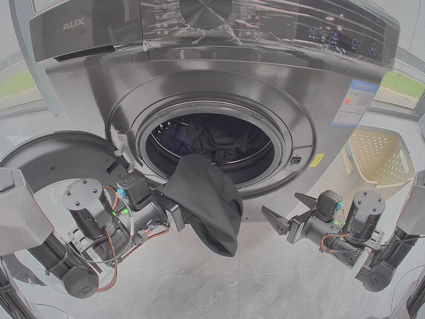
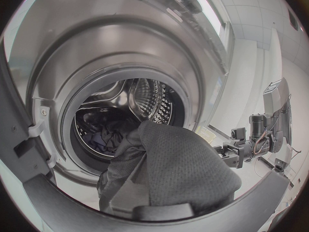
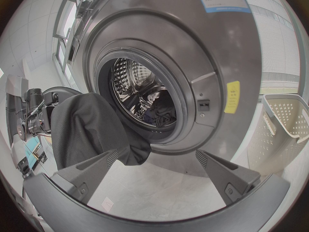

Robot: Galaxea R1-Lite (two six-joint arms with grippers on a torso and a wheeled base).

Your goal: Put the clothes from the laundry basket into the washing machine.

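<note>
The washing machine (image 1: 310,125) stands with its round door (image 1: 53,160) swung open to the left. Dark clothes (image 1: 217,140) lie inside the drum (image 3: 135,81). A black garment (image 1: 208,200) hangs from my left gripper (image 1: 179,211), which is shut on it just below the opening. In the left wrist view the same garment (image 2: 180,165) covers the left gripper (image 2: 145,168) and most of its fingers. My right gripper (image 1: 283,207) is open and holds nothing, low in front of the machine's right side, apart from the garment (image 3: 87,126).
A cream perforated laundry basket (image 1: 383,160) stands on the floor to the right of the machine, also in the right wrist view (image 3: 283,129). Pale floor tiles (image 1: 265,280) lie open in front. The open door crowds the left arm.
</note>
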